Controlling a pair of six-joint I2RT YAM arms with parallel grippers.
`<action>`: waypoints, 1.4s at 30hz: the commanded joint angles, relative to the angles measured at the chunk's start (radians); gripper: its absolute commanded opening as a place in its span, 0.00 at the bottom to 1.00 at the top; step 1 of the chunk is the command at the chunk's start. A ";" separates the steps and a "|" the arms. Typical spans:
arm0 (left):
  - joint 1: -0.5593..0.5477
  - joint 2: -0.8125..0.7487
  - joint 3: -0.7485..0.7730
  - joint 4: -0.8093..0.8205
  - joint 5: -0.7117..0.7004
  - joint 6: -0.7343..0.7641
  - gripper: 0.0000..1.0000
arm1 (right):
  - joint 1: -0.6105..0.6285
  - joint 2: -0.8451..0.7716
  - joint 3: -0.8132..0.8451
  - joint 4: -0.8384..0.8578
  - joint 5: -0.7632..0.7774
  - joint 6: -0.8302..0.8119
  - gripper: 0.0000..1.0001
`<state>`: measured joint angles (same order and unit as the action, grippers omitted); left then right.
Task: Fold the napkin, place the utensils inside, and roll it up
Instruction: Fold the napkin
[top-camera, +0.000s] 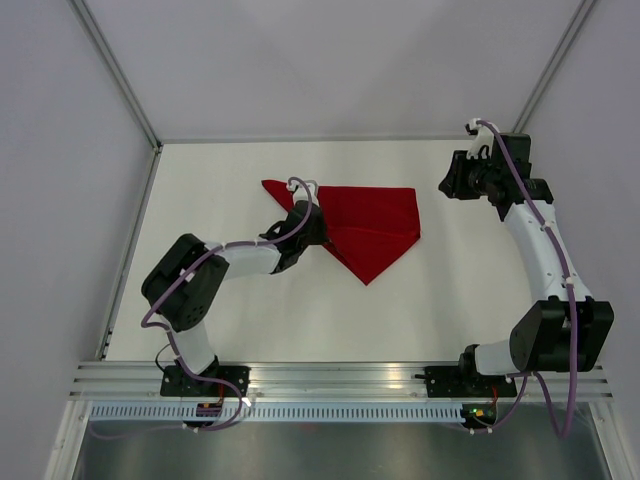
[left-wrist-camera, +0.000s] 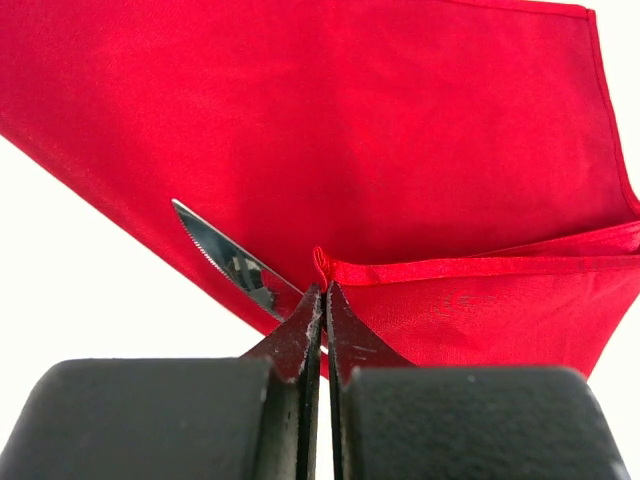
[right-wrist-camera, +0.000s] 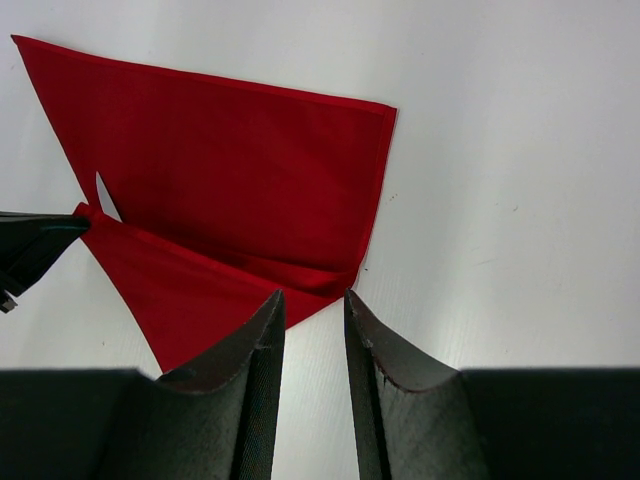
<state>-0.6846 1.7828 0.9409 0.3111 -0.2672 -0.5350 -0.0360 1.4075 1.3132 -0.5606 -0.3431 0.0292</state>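
- Napkin (top-camera: 372, 225) lies around the middle of the worktop (top-camera: 250, 320), a little toward the far edge. It is partly folded, and its nearest part is a point aimed at the near edge.
- It looks thin, limp and very light. The slight sheen suggests that the layers could slide over each other.
- The hemmed edges and corners are probably the best places to hold it. A pinch in the middle would likely bunch both layers together.
- The left gripper (left-wrist-camera: 322, 293) sits at the side of the cloth that faces the left edge. Its fingers are pressed together on the small bunched corner of a folded flap, and they appear to nip it.
- The knife (left-wrist-camera: 235, 262) lies on the red cloth just beside that corner, and only its serrated blade shows. The rest is hidden behind the fingers or under the flap, and I cannot tell which.
- It is stiff and smooth, so it may skid on the cloth if the flap is tugged. A slow, low pull would suit it.
- The far hem runs straight along the side of the cloth toward the far edge, and it lies flat.
- The right gripper (right-wrist-camera: 315, 305) hangs toward the far right corner, well apart from the cloth. Its fingers are spread and hold nothing.
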 joint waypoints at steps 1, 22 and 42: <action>0.019 0.007 0.002 -0.006 0.019 -0.043 0.02 | 0.008 0.008 -0.006 0.001 0.004 -0.009 0.36; 0.046 0.063 0.058 -0.106 0.011 -0.068 0.05 | 0.028 0.022 -0.003 -0.012 0.018 -0.020 0.36; 0.074 0.079 0.116 -0.138 0.022 -0.049 0.32 | 0.058 0.016 -0.006 -0.015 0.018 -0.021 0.36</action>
<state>-0.6212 1.8565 1.0222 0.1623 -0.2558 -0.5755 -0.0006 1.4254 1.3128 -0.5732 -0.3355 0.0109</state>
